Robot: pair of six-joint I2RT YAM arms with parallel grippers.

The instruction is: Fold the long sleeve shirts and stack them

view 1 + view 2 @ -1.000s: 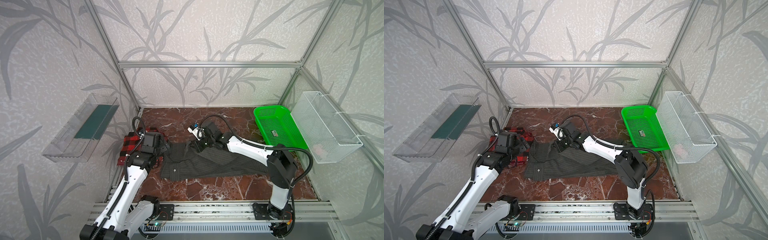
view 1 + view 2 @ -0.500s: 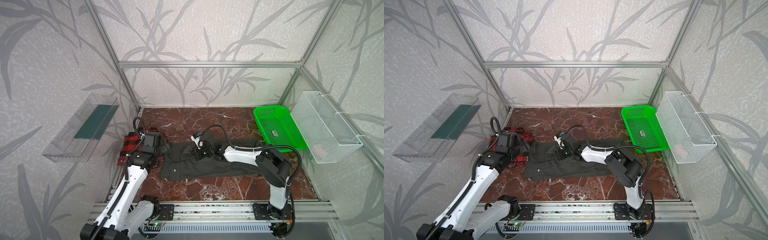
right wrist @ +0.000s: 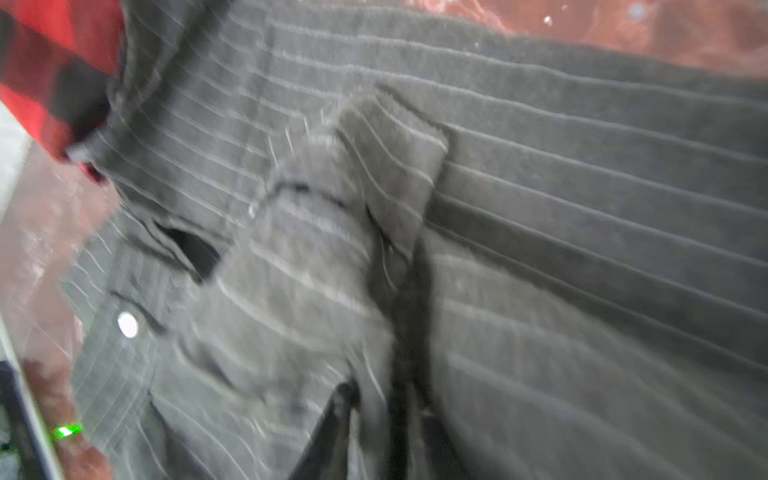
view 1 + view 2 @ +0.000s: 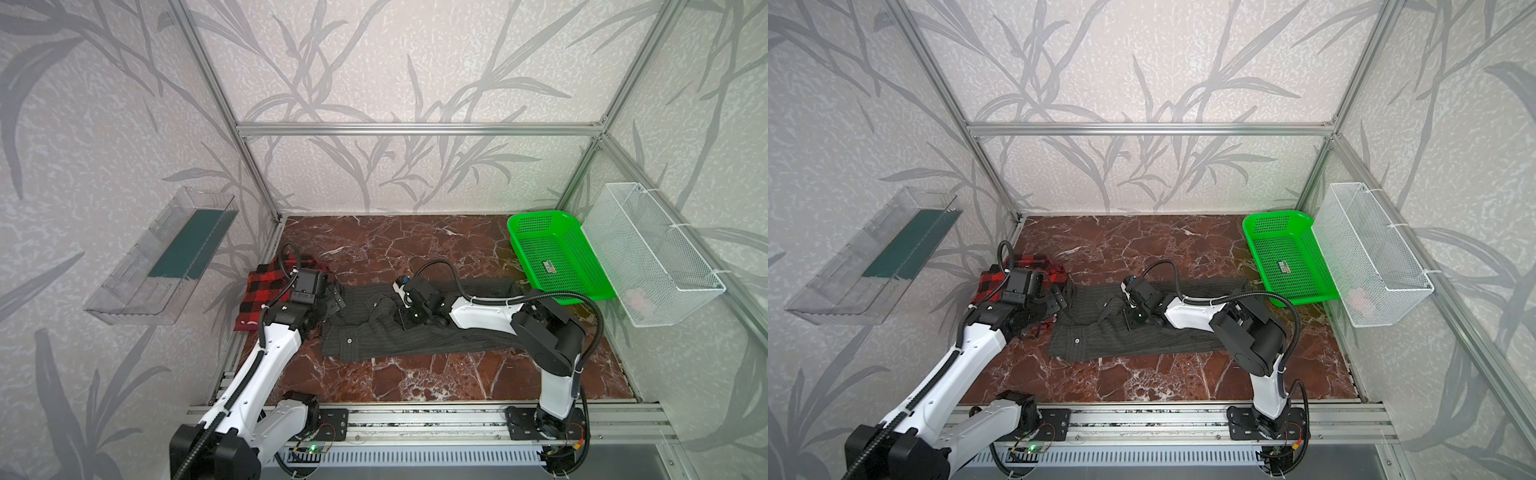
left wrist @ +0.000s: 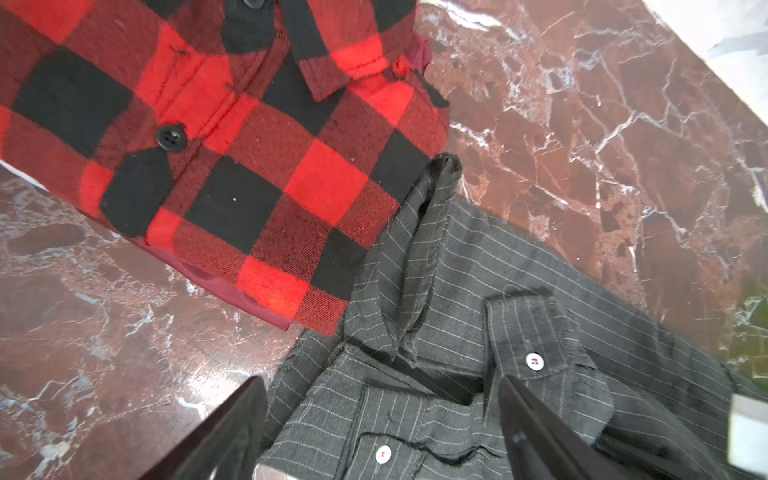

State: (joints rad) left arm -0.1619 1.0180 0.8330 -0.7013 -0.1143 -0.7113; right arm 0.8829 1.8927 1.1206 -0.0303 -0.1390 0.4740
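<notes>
your left tool [image 5: 378, 386] hangs wide open over the left end of the pinstripe shirt [image 4: 415, 345], holding nothing, probably staged to pin it. right tool [image 3: 378, 399] is low on a mid-shirt fold; too blurred to tell its grip. plaid shirt [image 4: 266, 286] lies at the left edge of the bench [image 4: 415, 249], touching the pinstripe.

Both top views look down from high up above the front edge of the bench [image 4: 415, 249], facing its back edge. They sit side by side, far off, and show almost the same whole scene. The left wrist camera looks down from very close at the place where the red shirt [image 5: 232, 166] meets the grey shirt [image 5: 498, 291], near the left edge. The right wrist camera is even closer, right over the grey shirt, and blurry. Both wrist views share that meeting place.
</notes>
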